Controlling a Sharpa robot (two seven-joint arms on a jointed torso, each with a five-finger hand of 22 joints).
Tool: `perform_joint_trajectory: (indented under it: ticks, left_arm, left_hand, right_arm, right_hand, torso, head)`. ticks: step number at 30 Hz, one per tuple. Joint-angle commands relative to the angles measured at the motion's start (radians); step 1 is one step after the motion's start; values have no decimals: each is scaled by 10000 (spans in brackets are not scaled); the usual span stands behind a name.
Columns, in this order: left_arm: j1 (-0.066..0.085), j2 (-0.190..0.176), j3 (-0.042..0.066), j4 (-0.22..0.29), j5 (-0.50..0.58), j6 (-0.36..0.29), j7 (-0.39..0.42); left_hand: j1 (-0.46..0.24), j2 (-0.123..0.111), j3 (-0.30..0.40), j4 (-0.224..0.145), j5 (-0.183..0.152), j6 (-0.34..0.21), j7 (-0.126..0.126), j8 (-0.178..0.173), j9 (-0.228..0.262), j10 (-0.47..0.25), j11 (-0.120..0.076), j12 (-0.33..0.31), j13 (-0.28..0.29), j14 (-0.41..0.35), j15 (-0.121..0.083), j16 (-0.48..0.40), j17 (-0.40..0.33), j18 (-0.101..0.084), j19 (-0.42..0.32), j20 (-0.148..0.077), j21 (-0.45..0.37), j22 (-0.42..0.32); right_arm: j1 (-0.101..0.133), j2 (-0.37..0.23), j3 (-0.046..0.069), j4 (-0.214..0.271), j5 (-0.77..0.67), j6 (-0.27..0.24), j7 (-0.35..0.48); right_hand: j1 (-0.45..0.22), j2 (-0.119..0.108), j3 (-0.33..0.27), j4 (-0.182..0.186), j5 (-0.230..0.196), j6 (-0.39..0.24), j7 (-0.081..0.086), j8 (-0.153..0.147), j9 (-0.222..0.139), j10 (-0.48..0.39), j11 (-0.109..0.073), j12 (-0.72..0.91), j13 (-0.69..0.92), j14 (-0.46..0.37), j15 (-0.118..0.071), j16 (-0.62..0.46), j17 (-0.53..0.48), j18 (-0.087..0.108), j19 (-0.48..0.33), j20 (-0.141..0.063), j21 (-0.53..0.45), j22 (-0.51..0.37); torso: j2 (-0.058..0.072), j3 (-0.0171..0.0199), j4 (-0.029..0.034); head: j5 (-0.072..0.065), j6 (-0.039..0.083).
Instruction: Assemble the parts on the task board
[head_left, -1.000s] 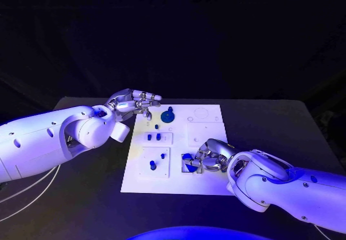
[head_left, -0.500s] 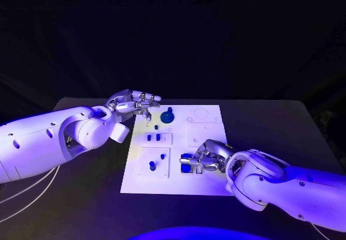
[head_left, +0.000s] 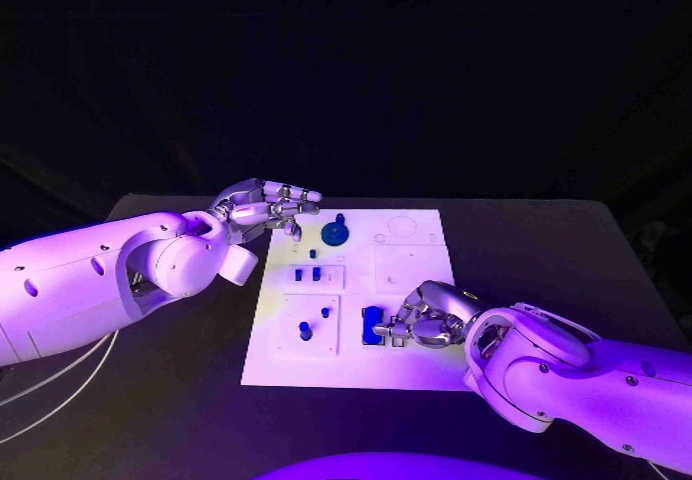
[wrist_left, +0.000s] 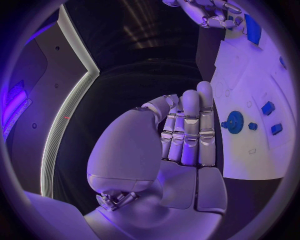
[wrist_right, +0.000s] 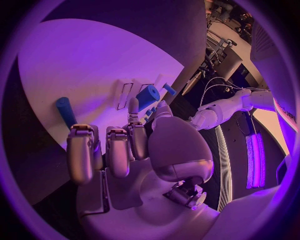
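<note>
task board (head_left: 411, 265) mid-counter seems partly assembled: several blue parts (head_left: 310, 274) seated, right robot hand (head_left: 420, 322) touching a blue piece (head_left: 374, 327) at its near edge, left robot hand (head_left: 271, 209) curled, empty, at its far corner.

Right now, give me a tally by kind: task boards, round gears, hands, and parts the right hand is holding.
Task board: 1
Round blue gear: 1
Hands: 2, left hand and right hand
Blue part held by right hand: 0
Total: 4
</note>
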Motion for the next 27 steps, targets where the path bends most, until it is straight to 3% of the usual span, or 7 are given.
perform_joint_trajectory:
  ticks: [1, 10, 19, 27]
  left_arm:
    - [1, 0, 3, 29, 10, 182, 41]
    - [0, 41, 3, -5, 10, 203, 45]
    - [0, 45, 3, -8, 10, 202, 42]
    - [0, 71, 3, 10, 123, 236, 14]
  left_hand:
    - [-104, 13, 54, 10, -3, -67, 16, 69, -9, -68, 23, 69, -8, -59, 1, -49, -9, 67, -21, 25, -41, -14]
    - [-121, 30, 70, 9, 0, -70, 16, 77, -9, -75, 23, 81, -8, -61, 3, -48, -15, 67, -23, 27, -43, -16]
    - [-123, 33, 73, 9, 0, -70, 16, 78, -9, -75, 23, 83, -8, -62, 3, -47, -16, 67, -23, 27, -44, -16]
    - [-123, 33, 73, 9, 0, -70, 16, 78, -9, -75, 23, 83, -8, -62, 3, -47, -16, 67, -23, 27, -44, -16]
  right_arm:
    - [-23, -74, 0, 89, -307, 133, 274]
    - [-57, 64, 1, -19, -285, 143, 188]
    - [-60, 291, 1, -265, -237, 228, 55]
    - [-61, 394, 1, -431, -391, 423, -95]
  right_hand:
    - [419, 43, 72, -188, 79, 17, -97, 63, 33, 97, -1, 75, 1084, 998, -104, 71, 2431, -176, 856, -88, 88, 2213]
    - [735, 208, 175, -281, 102, 37, -109, 77, 66, 144, -16, 141, 1151, 1003, -116, 87, 2455, -188, 869, -99, 142, 2243]
    - [802, 293, 203, -275, 149, 41, -120, 80, 77, 152, -23, 143, 1161, 1003, -122, 87, 2454, -189, 871, -104, 148, 2247]
    - [1497, 450, 414, -585, -75, 0, -157, 63, 110, 157, -59, 128, 1182, 1002, -152, 86, 2454, -189, 871, -127, 147, 2255]
  torso:
    - [-8, -2, -13]
    - [-11, 5, 28]
    - [8, 0, -1]
    - [-4, -4, -1]
  head:
    - [21, -9]
    - [-45, 42]
    - [-76, 30]
    - [-108, 20]
